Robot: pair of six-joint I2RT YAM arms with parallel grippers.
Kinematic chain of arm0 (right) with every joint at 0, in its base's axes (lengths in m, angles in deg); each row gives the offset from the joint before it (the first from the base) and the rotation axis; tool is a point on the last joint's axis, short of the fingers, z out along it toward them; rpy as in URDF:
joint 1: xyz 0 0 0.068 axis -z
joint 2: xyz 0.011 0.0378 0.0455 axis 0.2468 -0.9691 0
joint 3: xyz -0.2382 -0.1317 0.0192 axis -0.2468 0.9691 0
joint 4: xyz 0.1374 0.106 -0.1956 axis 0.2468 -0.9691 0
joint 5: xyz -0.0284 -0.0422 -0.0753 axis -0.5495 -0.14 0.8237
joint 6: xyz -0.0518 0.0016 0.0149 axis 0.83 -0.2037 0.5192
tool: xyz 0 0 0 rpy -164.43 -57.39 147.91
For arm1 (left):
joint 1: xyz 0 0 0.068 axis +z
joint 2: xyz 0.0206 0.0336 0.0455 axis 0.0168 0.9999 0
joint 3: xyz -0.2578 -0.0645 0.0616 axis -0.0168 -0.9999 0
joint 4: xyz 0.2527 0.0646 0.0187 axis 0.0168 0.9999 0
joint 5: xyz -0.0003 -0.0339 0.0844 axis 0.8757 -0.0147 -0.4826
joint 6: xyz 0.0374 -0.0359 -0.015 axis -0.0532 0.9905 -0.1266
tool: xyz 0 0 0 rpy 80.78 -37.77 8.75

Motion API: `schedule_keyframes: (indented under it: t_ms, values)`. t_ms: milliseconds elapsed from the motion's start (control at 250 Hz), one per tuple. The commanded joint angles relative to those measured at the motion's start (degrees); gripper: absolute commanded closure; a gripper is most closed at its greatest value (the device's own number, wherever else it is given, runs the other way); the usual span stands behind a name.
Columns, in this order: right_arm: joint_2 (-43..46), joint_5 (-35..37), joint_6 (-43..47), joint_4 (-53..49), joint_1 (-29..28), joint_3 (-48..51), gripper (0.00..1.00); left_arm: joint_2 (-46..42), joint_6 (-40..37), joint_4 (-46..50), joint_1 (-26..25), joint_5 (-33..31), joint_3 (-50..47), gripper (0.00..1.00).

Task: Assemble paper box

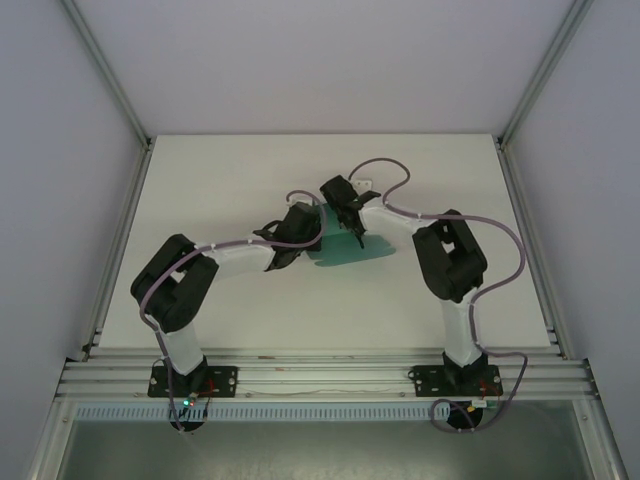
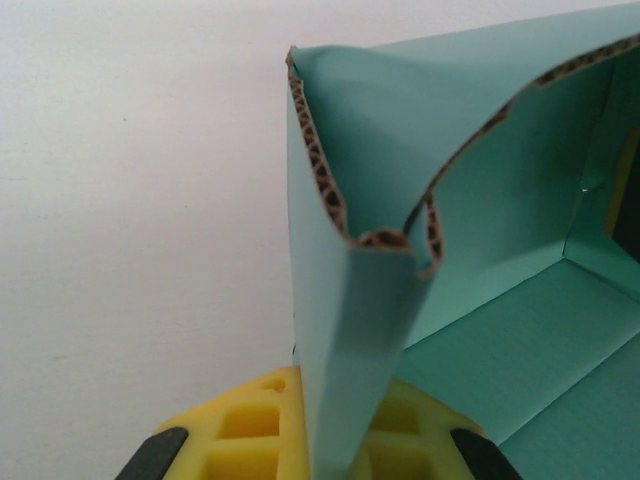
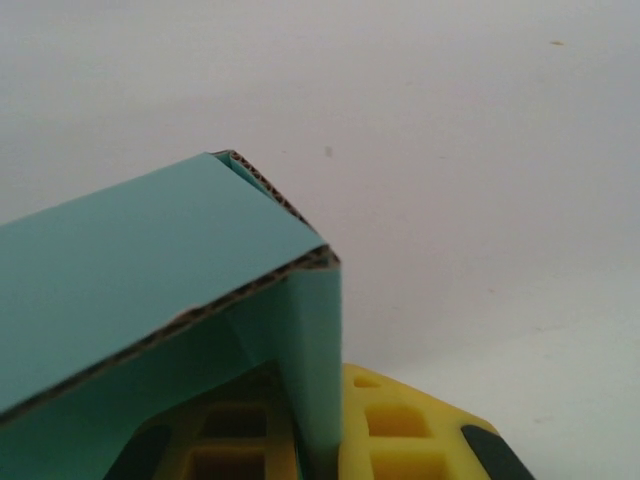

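The lower frame edge cut off my fingertips in both wrist views. My left pincer (image 2: 335,445) pinched a curled wall of the paper box (image 2: 480,330), which lay half-folded at mid-frame on the white table (image 1: 200,200). The box was smooth teal card with brown fluted edges. My right pincer (image 3: 320,445) squeezed another flap between yellow gridded pads (image 3: 400,430).

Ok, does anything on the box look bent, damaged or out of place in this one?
Mildly: the wall of the paper box pinched in the left gripper curls over, and its top edge runs wavy rather than straight. That could be a die-cut tab, not damage. Nothing else stands out.
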Motion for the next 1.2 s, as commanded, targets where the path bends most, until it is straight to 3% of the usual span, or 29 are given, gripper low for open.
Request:
schedule_keyframes:
  t_ms: [0,84,136,224,388,452,484,564,716,991,1195]
  values:
    - [-3.3,28.7,-4.8,-12.1,6.5,1.5,1.0,-2.9,1.0,6.5,0.8,-6.6,1.0,1.0]
    - [-3.0,32.5,-6.8,-10.7,6.2,2.2,1.0,-2.1,1.2,7.1,0.8,-6.3,1.9,1.0]
    - [-1.1,32.0,-2.8,-0.3,6.3,7.0,1.0,-1.8,1.3,6.6,0.8,-5.7,1.9,1.0]
    - [2.8,21.0,2.2,15.9,7.8,15.0,1.0,-1.4,1.4,6.2,0.8,-5.3,1.8,1.0]
    - [6.5,7.4,10.6,27.1,8.6,20.3,1.0,-0.4,0.8,6.0,0.8,-4.9,2.3,1.0]
    - [8.8,-0.1,12.8,30.3,8.6,22.6,0.87,0.1,0.1,5.0,0.8,-4.3,2.2,1.0]
    - [10.0,-4.9,13.9,31.7,8.6,23.8,0.86,0.4,0.0,4.9,0.8,-4.0,2.3,1.0]
    - [12.8,-13.0,14.3,34.0,8.8,26.2,0.79,1.2,-0.7,4.5,0.8,-3.5,2.4,1.0]
    - [17.4,-25.6,15.9,35.4,9.6,28.4,0.47,1.8,-1.4,4.1,0.7,-2.8,2.2,1.0]
    - [18.6,-38.8,14.6,35.6,12.1,28.5,0.43,1.3,-1.3,3.3,0.5,-3.0,0.9,1.0]
    - [16.1,-43.8,16.4,33.4,12.4,26.7,0.42,1.1,-1.5,3.2,0.8,-2.8,0.9,1.0]
